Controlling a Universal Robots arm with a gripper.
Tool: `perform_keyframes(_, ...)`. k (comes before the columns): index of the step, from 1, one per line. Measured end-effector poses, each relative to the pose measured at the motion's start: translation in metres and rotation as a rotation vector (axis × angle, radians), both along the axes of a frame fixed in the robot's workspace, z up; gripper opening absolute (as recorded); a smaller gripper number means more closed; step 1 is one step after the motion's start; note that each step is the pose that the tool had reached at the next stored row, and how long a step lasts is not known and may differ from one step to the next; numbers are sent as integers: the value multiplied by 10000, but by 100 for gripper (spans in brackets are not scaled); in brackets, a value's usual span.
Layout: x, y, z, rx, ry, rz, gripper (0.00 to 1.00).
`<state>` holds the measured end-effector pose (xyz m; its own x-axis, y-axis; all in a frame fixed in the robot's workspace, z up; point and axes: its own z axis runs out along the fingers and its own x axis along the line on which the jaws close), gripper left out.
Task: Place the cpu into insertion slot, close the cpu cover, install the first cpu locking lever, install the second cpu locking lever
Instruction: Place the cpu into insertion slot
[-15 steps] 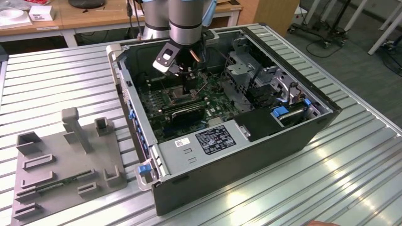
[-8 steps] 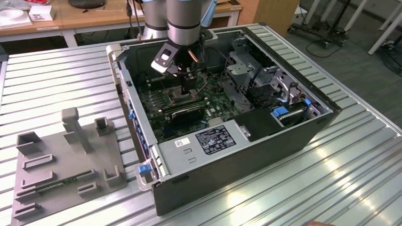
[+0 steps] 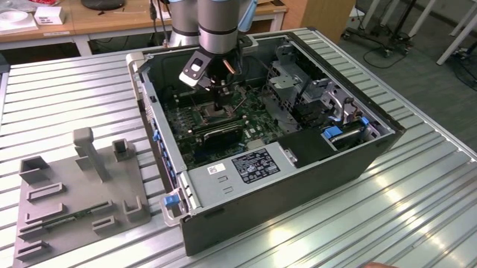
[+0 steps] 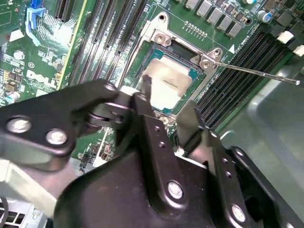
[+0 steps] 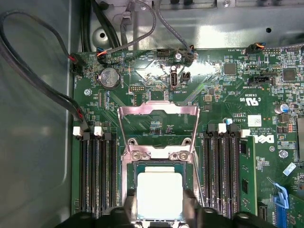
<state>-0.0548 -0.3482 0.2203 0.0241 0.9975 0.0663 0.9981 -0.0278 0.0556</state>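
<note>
The cpu (image 5: 159,194) is a silvery square chip lying in the socket on the green motherboard, also seen in the second wrist view (image 4: 172,78). My gripper (image 5: 160,208) reaches down into the open computer case (image 3: 216,109). Its black fingers (image 4: 142,97) straddle the chip, still about half open and not yet gripping it. The cpu cover (image 5: 158,109), a thin silver frame, is swung open and lies back past its hinge, away from the chip. A thin locking lever (image 4: 259,74) sticks out sideways from the socket corner, unlatched.
Black memory slots (image 5: 95,171) flank the socket on both sides, and cables (image 5: 42,80) run along the case wall. A drive cage (image 3: 298,89) and a power supply (image 3: 246,164) fill the case's other end. A grey fixture plate (image 3: 75,190) sits on the table at the exterior view's left.
</note>
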Motion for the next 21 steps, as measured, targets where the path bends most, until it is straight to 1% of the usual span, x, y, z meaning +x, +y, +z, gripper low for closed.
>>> perform_keyframes(1,0,0,0,0,0,0,47)
perform_keyframes(2,-1,0,0,0,-1,0,47)
perform_keyframes(6,-2,0,0,0,0,0,24)
perform_keyframes(7,-2,0,0,0,0,0,24)
perform_keyframes(9,-3,0,0,0,0,0,12)
perform_keyframes(18,-8,0,0,0,0,0,11)
perform_keyframes(21,-8,0,-17,0,0,0,11)
